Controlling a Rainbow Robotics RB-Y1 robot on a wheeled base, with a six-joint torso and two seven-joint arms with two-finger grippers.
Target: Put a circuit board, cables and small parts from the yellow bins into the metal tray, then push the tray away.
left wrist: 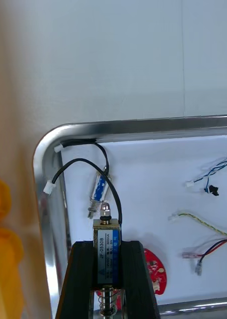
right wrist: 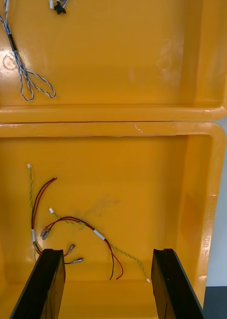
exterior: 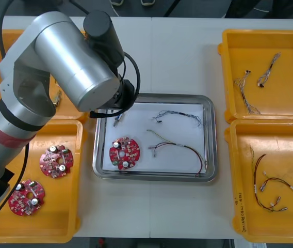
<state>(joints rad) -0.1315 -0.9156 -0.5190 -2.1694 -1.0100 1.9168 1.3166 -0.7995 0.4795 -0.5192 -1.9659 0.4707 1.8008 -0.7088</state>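
Wrist views: left tool (left wrist: 107, 251) gripped a small metal part (left wrist: 107, 238) over the tray (left wrist: 43, 164) corner; right tool (right wrist: 108, 279) gaped wide over a bin (right wrist: 203, 199).

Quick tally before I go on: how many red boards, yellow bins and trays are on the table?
Red circuit boards: 3
Yellow bins: 4
Metal tray: 1
Total: 8

A light table (exterior: 177, 51), seamed down its middle, ends at dark floor (exterior: 203, 8).
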